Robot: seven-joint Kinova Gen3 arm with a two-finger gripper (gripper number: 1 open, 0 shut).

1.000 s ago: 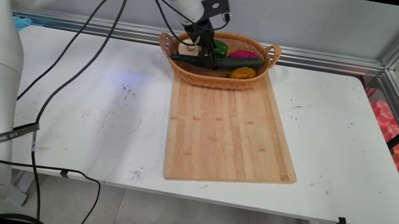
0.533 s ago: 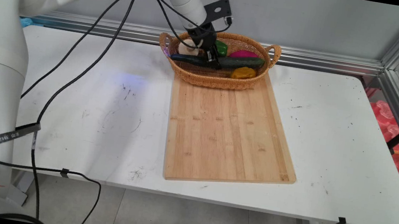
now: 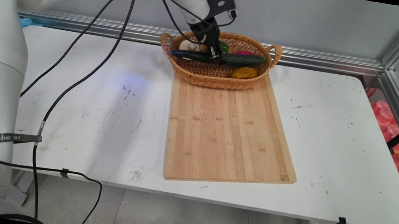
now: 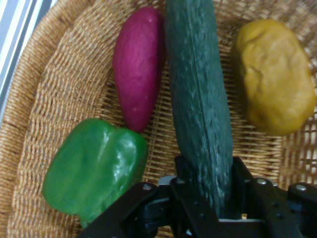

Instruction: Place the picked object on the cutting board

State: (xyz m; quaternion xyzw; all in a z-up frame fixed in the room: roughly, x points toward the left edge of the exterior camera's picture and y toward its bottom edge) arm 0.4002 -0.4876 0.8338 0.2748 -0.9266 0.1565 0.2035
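1. Inside the wicker basket [image 3: 216,77], at the far end of the cutting board [image 3: 228,131], the black jaws [image 4: 205,201] are clamped on a dark green cucumber [image 4: 198,99], one finger on either flank of it.
2. Cucumber: long, lying roughly level across the basket in the main view [image 3: 242,59]. In the hand view its near end is hidden behind the linkage and its far end is cut off by the top edge.
3. Magenta vegetable [image 4: 137,64]: just beside the cucumber. In the main view only a sliver of it [image 3: 245,52] shows behind the cucumber.
4. Green pepper [image 4: 96,168]: near the jaws, its lower part covered by the linkage. In the main view [image 3: 224,46] it is largely hidden by the hand.
5. Yellow-brown lumpy item [image 4: 275,77]: on the cucumber's other side, apart from it; what kind of item it is cannot be told.
6. Pale rounded item [image 3: 189,45]: at the basket's left end, partly behind the cucumber; unidentifiable.
7. Basket: stands on the board's far edge, upon the white surface [image 3: 335,146].
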